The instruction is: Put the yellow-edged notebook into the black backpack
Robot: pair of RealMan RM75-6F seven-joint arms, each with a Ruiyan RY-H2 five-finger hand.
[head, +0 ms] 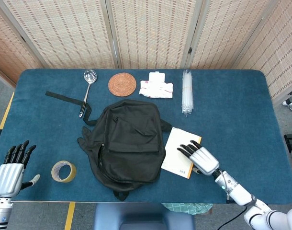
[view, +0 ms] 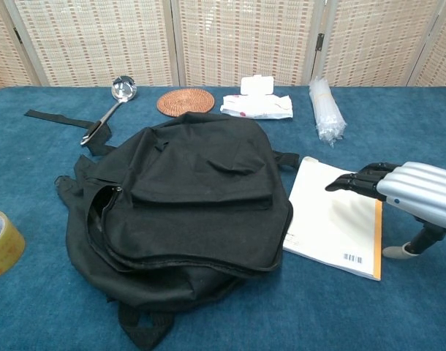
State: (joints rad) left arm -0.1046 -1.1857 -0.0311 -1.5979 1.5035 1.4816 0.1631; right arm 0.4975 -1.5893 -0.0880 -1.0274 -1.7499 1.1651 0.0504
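Observation:
The yellow-edged notebook (head: 178,149) (view: 325,218) lies flat and skewed on the blue table, its left edge against the black backpack (head: 127,143) (view: 186,205). My right hand (head: 199,156) (view: 398,189) hovers palm-down over the notebook's right side with its fingers spread; whether the fingertips touch the cover I cannot tell. The backpack lies flat in the middle of the table with a zipper opening on its left side. My left hand (head: 12,165) stays at the near left corner, fingers apart and holding nothing.
A roll of tape (head: 63,171) (view: 2,243) sits near my left hand. Along the far side lie a ladle (head: 87,86), a woven coaster (head: 122,84), a wipes packet (head: 156,88) and a bundle of clear straws (head: 186,93). A black strap (head: 64,98) trails left of the backpack.

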